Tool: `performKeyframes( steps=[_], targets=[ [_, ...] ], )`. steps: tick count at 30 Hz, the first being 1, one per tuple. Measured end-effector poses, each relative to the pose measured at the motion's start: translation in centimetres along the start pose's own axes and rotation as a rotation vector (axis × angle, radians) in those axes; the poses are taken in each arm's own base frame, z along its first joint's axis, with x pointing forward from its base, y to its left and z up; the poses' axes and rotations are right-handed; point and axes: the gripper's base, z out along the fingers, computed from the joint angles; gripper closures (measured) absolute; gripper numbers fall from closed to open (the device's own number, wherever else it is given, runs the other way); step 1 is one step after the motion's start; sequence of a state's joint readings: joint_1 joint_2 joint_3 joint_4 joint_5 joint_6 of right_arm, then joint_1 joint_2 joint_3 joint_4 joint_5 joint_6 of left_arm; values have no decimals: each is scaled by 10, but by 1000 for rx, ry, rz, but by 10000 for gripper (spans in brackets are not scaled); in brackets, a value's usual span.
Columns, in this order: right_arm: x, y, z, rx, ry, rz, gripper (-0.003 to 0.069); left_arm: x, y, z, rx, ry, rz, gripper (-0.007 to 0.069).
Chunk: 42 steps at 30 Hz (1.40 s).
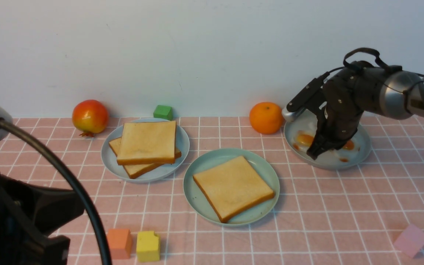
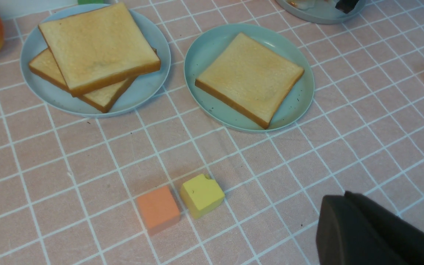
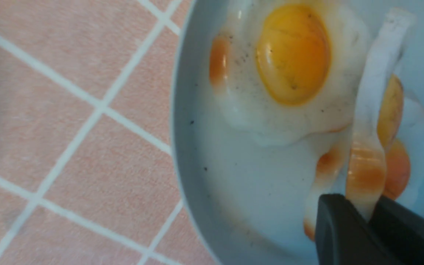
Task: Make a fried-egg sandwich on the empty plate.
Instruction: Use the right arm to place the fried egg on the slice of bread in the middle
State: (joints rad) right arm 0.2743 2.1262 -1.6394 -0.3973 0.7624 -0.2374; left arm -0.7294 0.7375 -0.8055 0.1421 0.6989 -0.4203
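The mint-green plate [image 1: 201, 165] in the middle holds one golden toast slice [image 1: 233, 187]; no fried-egg sandwich is in view. A paler plate [image 1: 110, 162] to its left carries two stacked toast slices [image 1: 147, 141]. At the back right, another pale plate [image 1: 363, 147] holds fried eggs [image 3: 293, 55]. My right gripper [image 3: 370, 217] reaches down into that plate, shut on the turned-up edge of a fried egg [image 3: 368, 173]. My left gripper [image 2: 348, 197] hangs shut and empty over the tablecloth near the front left.
A red fruit [image 1: 90, 116], a green cube [image 1: 162, 112] and an orange [image 1: 266, 117] line the back wall. Orange [image 1: 119, 243] and yellow [image 1: 148, 246] cubes sit near the front edge, a pink cube [image 1: 410, 240] at front right.
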Motion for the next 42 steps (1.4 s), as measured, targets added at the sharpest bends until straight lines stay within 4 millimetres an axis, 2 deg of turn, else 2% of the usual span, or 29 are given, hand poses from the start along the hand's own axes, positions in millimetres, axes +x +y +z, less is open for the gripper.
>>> performKeyframes(
  steps=[10,14,15,16,17,18,19,20,23,28,29,30,36,42],
  targets=[
    [0,-4,-20,35,9,8,568,0,0,0,0,0,20,613],
    [-2,-8,-48,63,-10,54,568,0,0,0,0,0,20,613],
    [-5,-8,-73,63,-37,93,568,0,0,0,0,0,20,613],
    [-5,-6,-74,59,-36,96,568,0,0,0,0,0,20,613],
    [-7,-1,-96,42,-64,132,568,0,0,0,0,0,20,613],
    [-7,13,-117,13,-88,148,568,0,0,0,0,1,20,613],
    [-7,26,-127,-9,-100,146,568,0,0,0,-1,3,20,613],
    [-7,32,-131,-18,-103,143,568,0,0,0,-1,3,20,613],
    [-5,76,-146,-75,-111,89,568,1,0,0,-4,8,20,613],
    [-10,157,-148,-93,-147,-125,568,1,0,0,-2,12,17,613],
    [-11,159,-148,-91,-151,-131,568,1,0,0,-2,12,17,613],
    [-15,170,-144,-71,-175,-170,568,1,0,0,0,13,14,613],
    [-28,188,-116,-1,-222,-233,568,2,0,0,0,18,11,613],
    [-26,194,-103,-6,-186,-235,568,2,0,0,-1,22,11,613]
  ],
)
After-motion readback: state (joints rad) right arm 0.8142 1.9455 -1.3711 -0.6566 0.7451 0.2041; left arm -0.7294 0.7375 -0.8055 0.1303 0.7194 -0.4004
